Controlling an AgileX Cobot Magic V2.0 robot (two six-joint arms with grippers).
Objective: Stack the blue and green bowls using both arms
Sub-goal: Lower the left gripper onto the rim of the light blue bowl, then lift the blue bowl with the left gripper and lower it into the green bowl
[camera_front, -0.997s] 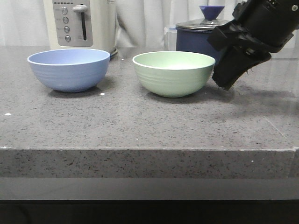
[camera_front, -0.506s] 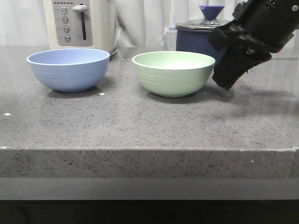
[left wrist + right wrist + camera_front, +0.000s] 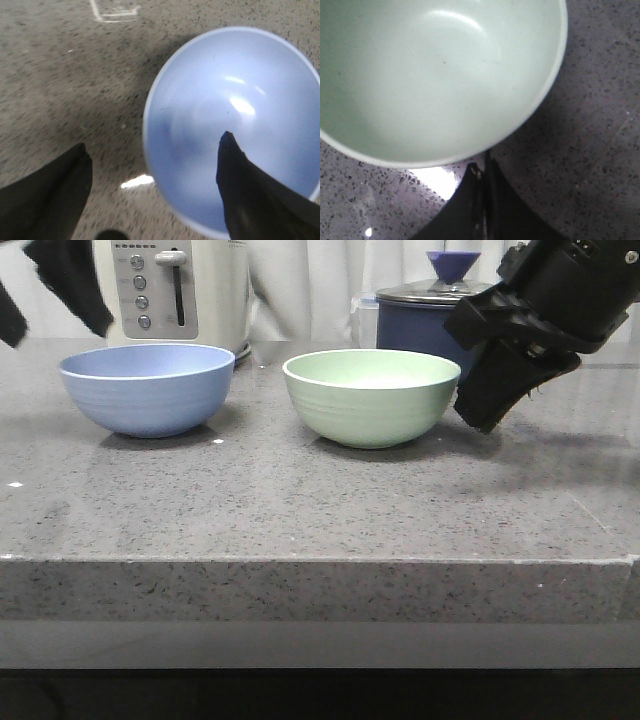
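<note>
The pale blue bowl (image 3: 147,388) sits on the grey counter at the left, with the mint-green bowl (image 3: 370,397) to its right; both stand upright and empty. My left gripper (image 3: 40,295) hangs open above and to the left of the blue bowl. In the left wrist view one fingertip (image 3: 227,145) is over the blue bowl (image 3: 235,100) and the other over bare counter, so the left gripper (image 3: 152,142) straddles the rim from above. My right gripper (image 3: 480,418) is shut and empty, just right of the green bowl (image 3: 435,75), its tip (image 3: 482,164) close to the rim.
A white toaster-like appliance (image 3: 175,290) stands behind the blue bowl. A dark navy lidded saucepan (image 3: 420,320) is behind the green bowl, next to my right arm. The counter's front edge (image 3: 320,560) runs across the near side.
My left gripper has come into the front view at the upper left, above the blue bowl. The bowls and the right arm have not moved.
</note>
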